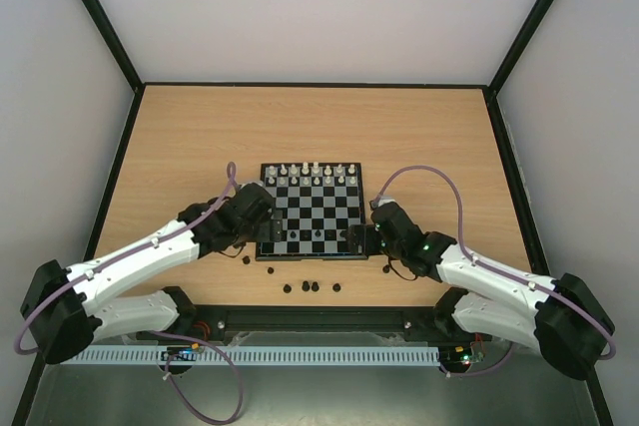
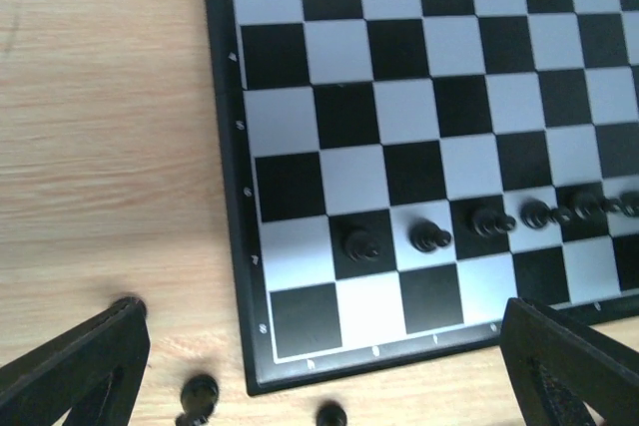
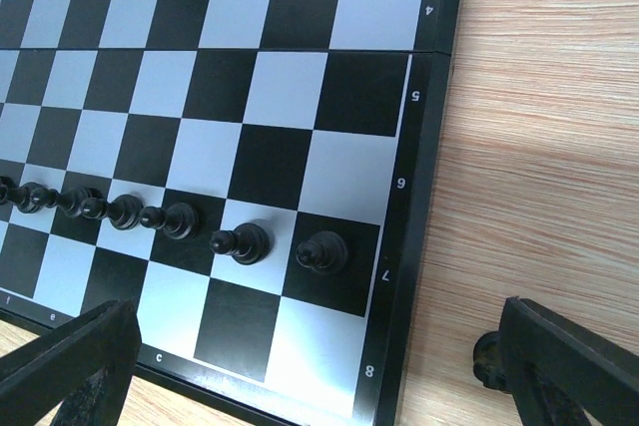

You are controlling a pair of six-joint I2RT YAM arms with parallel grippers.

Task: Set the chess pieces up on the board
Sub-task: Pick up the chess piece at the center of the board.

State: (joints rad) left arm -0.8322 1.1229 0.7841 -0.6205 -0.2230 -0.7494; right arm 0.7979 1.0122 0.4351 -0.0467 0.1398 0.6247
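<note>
Over the near corners of the board [image 1: 315,212], the left arm [image 1: 130,261] and right arm [image 1: 489,276] lean in low, with the left end effector [image 1: 258,231] and right end effector [image 1: 374,239] both spread wide and empty. Black chess pieces [image 3: 180,218] stand in a crosswise row near its front edge. Loose pieces [image 1: 312,286] lie on the tabletop [image 1: 300,127] in front.

White-shelled arms [image 1: 130,258] with black joints trail lilac cables [image 1: 424,169]; left claw [image 2: 324,308] and right claw [image 3: 319,308] are matte black.
</note>
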